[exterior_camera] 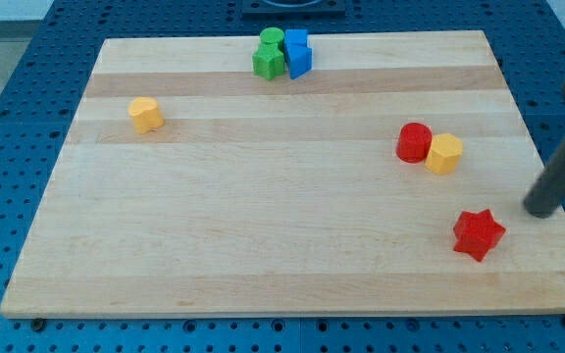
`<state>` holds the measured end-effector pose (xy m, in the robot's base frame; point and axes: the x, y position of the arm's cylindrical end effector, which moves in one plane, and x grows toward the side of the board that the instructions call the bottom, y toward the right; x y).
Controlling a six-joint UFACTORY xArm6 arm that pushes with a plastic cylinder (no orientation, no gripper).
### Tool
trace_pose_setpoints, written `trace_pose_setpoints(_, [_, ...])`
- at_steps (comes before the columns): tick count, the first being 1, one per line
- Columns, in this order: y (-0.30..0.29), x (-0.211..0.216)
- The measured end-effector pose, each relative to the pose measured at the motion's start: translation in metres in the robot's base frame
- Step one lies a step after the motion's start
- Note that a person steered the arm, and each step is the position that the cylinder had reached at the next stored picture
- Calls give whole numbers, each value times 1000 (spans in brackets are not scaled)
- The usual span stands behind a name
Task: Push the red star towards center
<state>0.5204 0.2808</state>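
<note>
The red star (479, 233) lies on the wooden board (282, 226) near the view's bottom right corner. My tip (538, 211) is the lower end of the dark rod that comes in from the view's right edge. The tip stands just to the right of the red star and slightly above it in the view, with a small gap between them.
A red cylinder (414, 142) and a yellow hexagonal block (444, 154) touch each other above the star. A yellow block (146, 115) lies at the left. Two green blocks (269, 54) and two blue blocks (297, 52) cluster at the top edge.
</note>
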Motion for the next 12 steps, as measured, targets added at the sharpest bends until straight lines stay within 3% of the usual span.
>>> trace_pose_setpoints(1, [-6,34])
trace_pose_setpoints(3, [-148,15])
trace_pose_setpoints(4, [-181,14])
trace_pose_setpoints(6, [-55,24])
trace_pose_setpoints(7, [-78,73])
trace_pose_setpoints(8, [-140,69])
trace_pose_setpoints(10, [-255,-31])
trace_pose_setpoints(12, [-205,-5])
